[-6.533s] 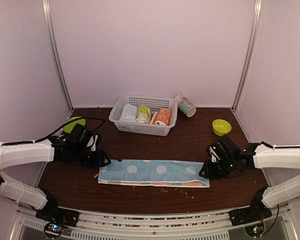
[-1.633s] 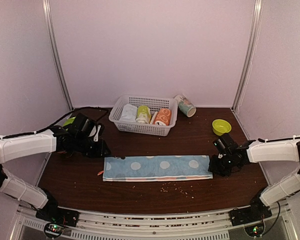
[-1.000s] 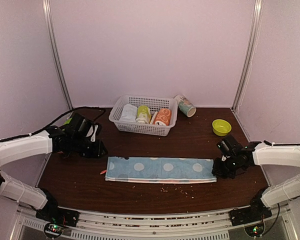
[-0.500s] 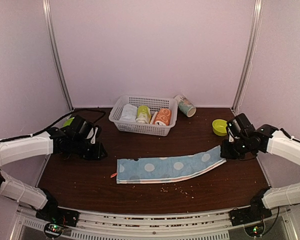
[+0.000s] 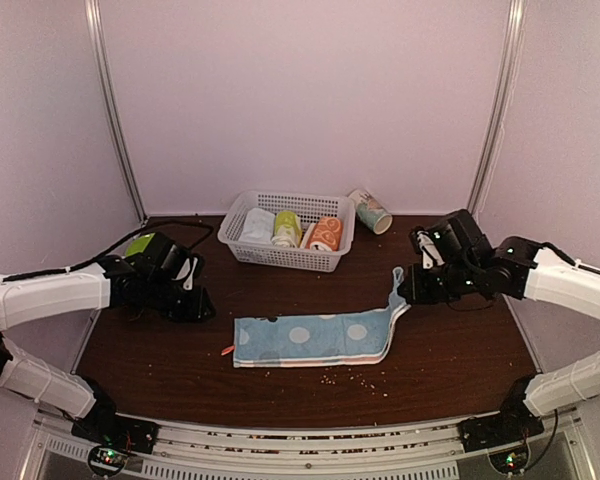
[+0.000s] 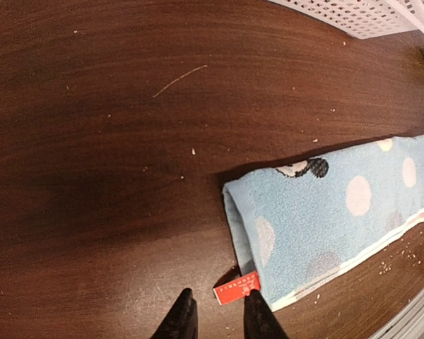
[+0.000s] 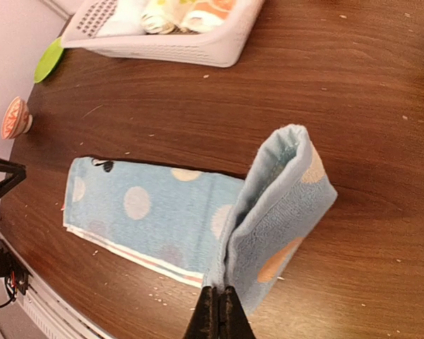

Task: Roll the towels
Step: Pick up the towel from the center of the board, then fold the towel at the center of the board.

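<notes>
Lying folded, spotted blue towel (image 5: pixel 310 338), end pinched in right end effector (image 7: pixel 218 293), left end effector (image 6: pixel 218 300) seemingly ajar, empty

Your top cam looks down from high behind; both wrist cams sit close over the table (image 6: pixel 92 106), all three sharing the towel (image 5: pixel 310 338).

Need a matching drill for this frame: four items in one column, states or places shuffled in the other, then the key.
Items
1. right pincer
2. left pincer
3. white basket
4. paper cup

States
A. lying on its side, just right of the basket
B. shut on the raised end of the blue spotted towel
C. holds rolled towels
D. slightly open, empty, over the table by the towel's red tag

Pairs: 1-B, 2-D, 3-C, 4-A
</notes>
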`<state>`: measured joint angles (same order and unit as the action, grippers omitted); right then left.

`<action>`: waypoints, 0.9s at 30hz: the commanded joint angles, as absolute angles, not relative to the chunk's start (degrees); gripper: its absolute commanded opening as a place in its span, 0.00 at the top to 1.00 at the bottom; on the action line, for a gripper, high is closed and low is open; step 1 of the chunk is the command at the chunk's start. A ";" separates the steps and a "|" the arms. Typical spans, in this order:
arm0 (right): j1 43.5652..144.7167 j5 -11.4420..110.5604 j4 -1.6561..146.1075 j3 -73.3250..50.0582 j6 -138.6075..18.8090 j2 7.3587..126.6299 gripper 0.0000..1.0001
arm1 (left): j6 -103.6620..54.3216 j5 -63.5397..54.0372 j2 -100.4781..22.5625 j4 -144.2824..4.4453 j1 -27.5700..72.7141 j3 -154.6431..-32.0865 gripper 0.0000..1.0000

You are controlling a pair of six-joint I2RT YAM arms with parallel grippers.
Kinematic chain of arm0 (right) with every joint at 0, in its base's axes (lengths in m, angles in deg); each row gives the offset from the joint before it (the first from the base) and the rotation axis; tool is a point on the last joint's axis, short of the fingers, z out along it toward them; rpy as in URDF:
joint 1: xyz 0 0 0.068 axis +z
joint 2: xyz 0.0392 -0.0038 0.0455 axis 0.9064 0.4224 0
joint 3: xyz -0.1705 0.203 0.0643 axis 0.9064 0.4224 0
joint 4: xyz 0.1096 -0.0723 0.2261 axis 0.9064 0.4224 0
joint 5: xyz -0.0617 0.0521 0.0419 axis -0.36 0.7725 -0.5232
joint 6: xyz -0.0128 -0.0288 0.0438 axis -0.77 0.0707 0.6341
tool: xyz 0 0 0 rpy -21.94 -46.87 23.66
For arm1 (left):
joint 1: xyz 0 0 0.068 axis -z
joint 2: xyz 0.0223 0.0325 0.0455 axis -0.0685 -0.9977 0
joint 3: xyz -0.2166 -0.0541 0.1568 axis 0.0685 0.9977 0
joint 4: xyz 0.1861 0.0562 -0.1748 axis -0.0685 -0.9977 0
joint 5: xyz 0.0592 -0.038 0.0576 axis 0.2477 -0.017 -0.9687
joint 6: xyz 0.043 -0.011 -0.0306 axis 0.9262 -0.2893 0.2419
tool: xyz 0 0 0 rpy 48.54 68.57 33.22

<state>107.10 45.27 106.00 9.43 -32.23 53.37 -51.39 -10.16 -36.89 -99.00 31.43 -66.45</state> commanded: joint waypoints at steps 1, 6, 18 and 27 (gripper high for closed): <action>113.45 45.61 99.10 4.50 -29.20 59.67 1.00 | -51.97 -9.50 -35.88 -97.25 31.74 -64.77 0.76; 118.41 46.25 94.62 0.09 -27.62 67.91 1.00 | -52.05 -9.63 -34.80 -97.16 31.72 -63.04 0.76; 123.44 48.70 90.30 -10.44 -26.20 84.74 1.00 | -52.23 -9.24 -34.00 -95.90 31.73 -60.02 0.76; 124.71 50.52 89.39 -13.76 -25.93 91.61 1.00 | -52.27 -8.59 -34.21 -95.15 31.74 -58.92 0.76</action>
<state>123.95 49.43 91.01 -11.57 -26.44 90.09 -51.81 -9.31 -34.77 -97.54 31.43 -59.72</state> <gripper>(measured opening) 0.018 0.241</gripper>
